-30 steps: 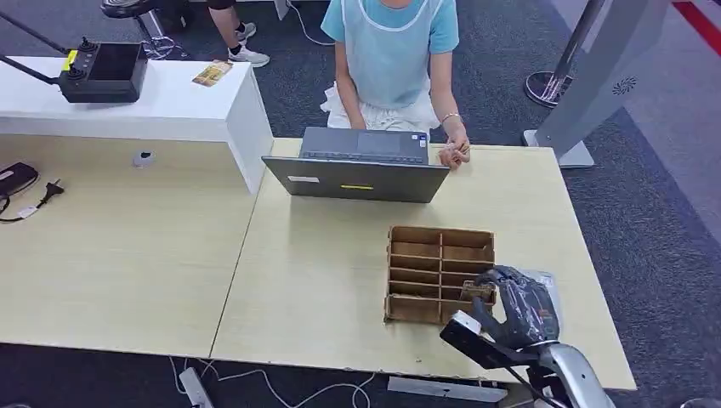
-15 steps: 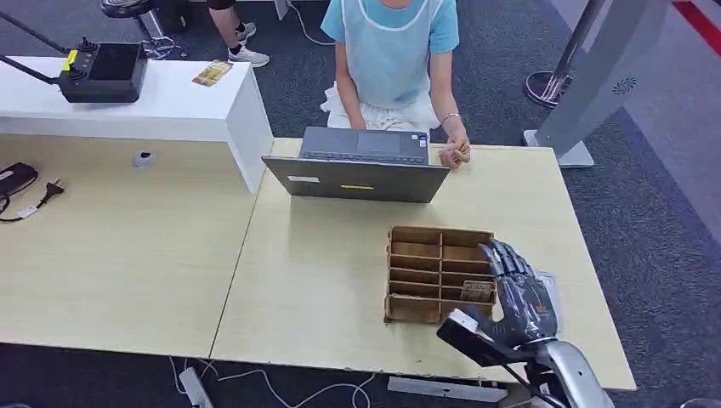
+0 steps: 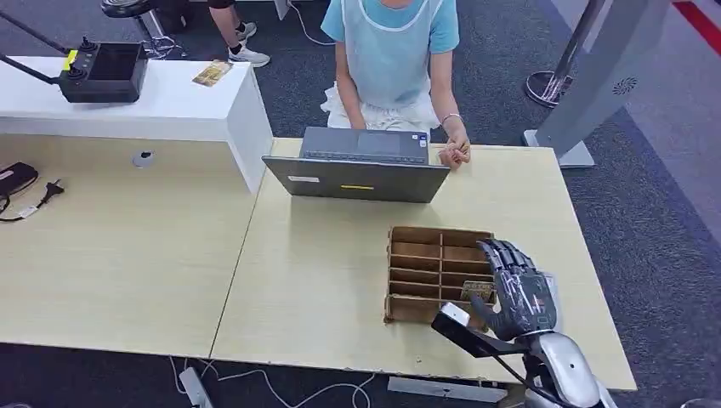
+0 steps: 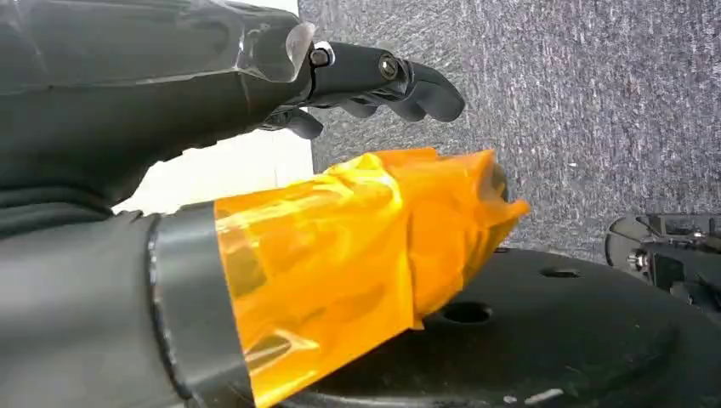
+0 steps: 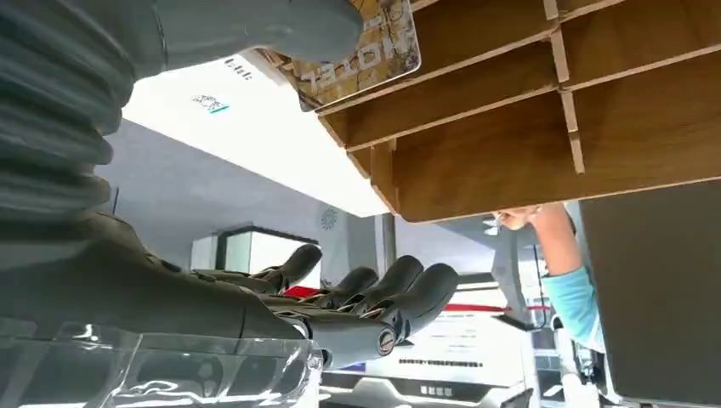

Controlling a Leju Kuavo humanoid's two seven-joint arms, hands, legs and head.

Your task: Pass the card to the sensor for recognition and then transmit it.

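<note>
Slotted wooden organizer (image 3: 429, 272), glossy card (image 3: 478, 291)

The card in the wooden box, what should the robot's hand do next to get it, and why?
Probably close the thumb and fingers on the card. The right hand hangs open beside the wooden box, fingers spread, and the card stands in a slot by the thumb, not yet held.

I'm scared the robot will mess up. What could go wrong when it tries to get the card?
The right hand is open over the wooden organizer, and the card stands in a narrow slot beside the fingers. The fingers might bump the dividers and miss the card. They could also nudge the light organizer along the table. A loose pinch might let the card slip back.
</note>
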